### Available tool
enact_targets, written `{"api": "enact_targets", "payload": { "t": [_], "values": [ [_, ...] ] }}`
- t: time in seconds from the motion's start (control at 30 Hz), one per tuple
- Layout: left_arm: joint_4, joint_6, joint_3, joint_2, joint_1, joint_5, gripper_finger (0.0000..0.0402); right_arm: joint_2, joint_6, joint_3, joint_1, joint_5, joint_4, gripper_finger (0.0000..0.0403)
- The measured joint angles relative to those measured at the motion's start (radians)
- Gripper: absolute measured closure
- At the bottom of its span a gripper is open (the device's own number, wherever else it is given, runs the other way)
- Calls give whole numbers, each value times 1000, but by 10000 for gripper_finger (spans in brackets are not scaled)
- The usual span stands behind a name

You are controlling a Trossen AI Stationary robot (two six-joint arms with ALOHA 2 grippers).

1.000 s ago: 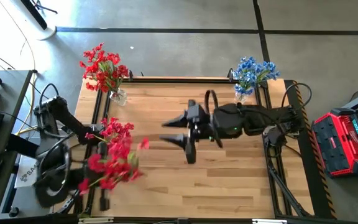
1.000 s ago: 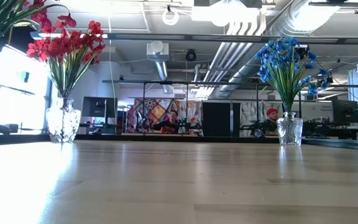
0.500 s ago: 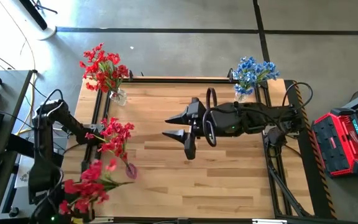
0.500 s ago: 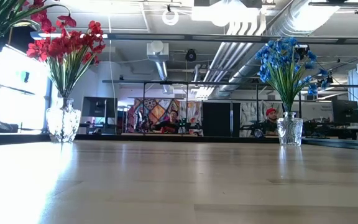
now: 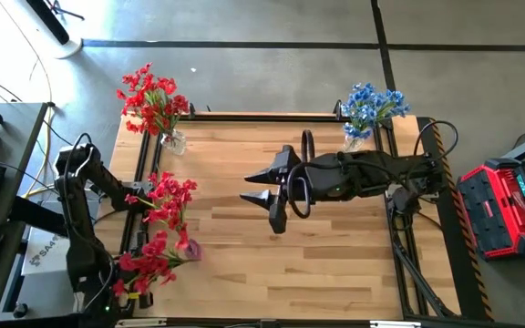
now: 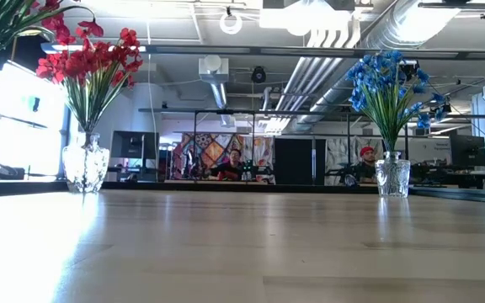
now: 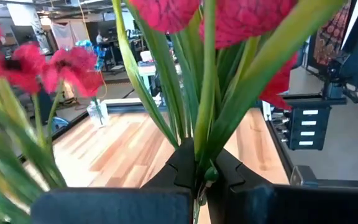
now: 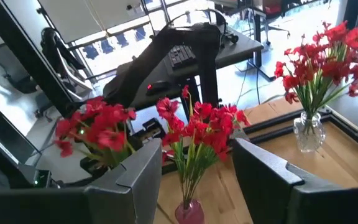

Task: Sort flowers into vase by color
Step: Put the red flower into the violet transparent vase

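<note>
- The left gripper (image 7: 199,180) is seen at the table's near left corner with its jaws closed tight on the green stems of a red spray (image 5: 149,264), the blooms fanning out just beyond the fingers.
- A second red bunch (image 5: 169,202) is stood in a small pink vase (image 5: 190,250) at the table's left edge, just beside the held spray.
- A clear vase of red flowers (image 5: 151,100) is placed at the far left corner.
- The right gripper (image 5: 264,199) is held over the middle of the wooden table (image 5: 335,264), jaws parted wide with nothing between them.
- Blue flowers (image 5: 370,104) are stood in a clear vase at the far right corner, well apart from both grippers.
</note>
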Motion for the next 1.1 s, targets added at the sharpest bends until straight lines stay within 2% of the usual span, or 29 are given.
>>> {"api": "enact_targets", "payload": {
  "t": [0.1, 0.27, 0.7, 0.8, 0.97, 1.1],
  "values": [
    [-11, -10, -8, -14, 0, 24, 401, 0, 7, 0, 0, 0, -18, 219],
    [-86, -10, -8, -90, 0, 131, 401, 1, 8, 0, 0, 0, -26, 219],
    [-151, 153, -9, -249, 0, 166, 401, 1, 23, 0, -7, 1, -42, 219],
    [-153, 108, -41, -259, 0, 178, 401, 1, 23, 0, -7, 2, -46, 219],
    [-117, -67, -146, -256, 0, 188, 401, 1, 23, 0, -7, 2, -48, 219],
    [-118, -158, -183, -256, 0, 188, 395, 1, 23, 0, -7, 2, -49, 219]
  ]
}}
